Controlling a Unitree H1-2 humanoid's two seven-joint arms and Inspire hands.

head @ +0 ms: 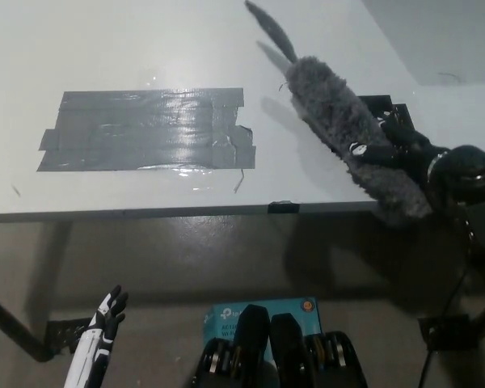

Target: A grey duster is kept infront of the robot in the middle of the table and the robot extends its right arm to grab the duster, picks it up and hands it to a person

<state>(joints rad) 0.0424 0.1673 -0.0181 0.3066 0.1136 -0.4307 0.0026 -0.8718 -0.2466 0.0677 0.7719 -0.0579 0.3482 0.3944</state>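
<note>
Here we held the duster (pixel 347 133) in our right robot hand (pixel 404 153), fingers clamped around its fluffy grey head, at the right side of the surface (pixel 145 48). Its long axis ran from our grip at the near right toward the far left, the thin dark handle pointing away from us. Our left robot hand (pixel 105 317) hung low at the near left, fingers apart, holding nothing, well apart from the duster.
</note>
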